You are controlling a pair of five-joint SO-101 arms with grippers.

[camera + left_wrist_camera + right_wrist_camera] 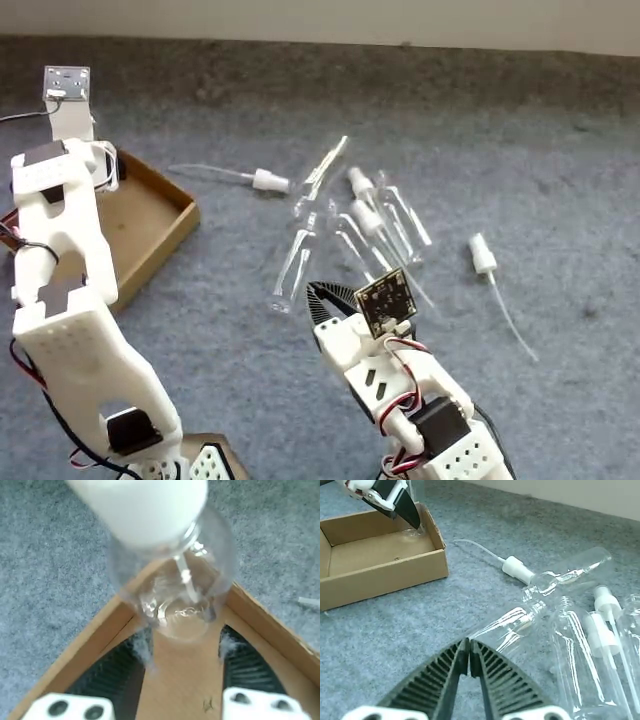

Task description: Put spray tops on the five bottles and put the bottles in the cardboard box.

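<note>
Left gripper (182, 639) grasps capped bottle (170, 580) above cardboard box (150, 225) (high view, left); right gripper (469, 649) clenched, empty.

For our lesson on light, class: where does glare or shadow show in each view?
Left wrist view: bright glints on the held bottle over the cardboard box. Right wrist view: glare streaks along the lying bottles. High view: soft light on the carpet, no hard shadows.
</note>
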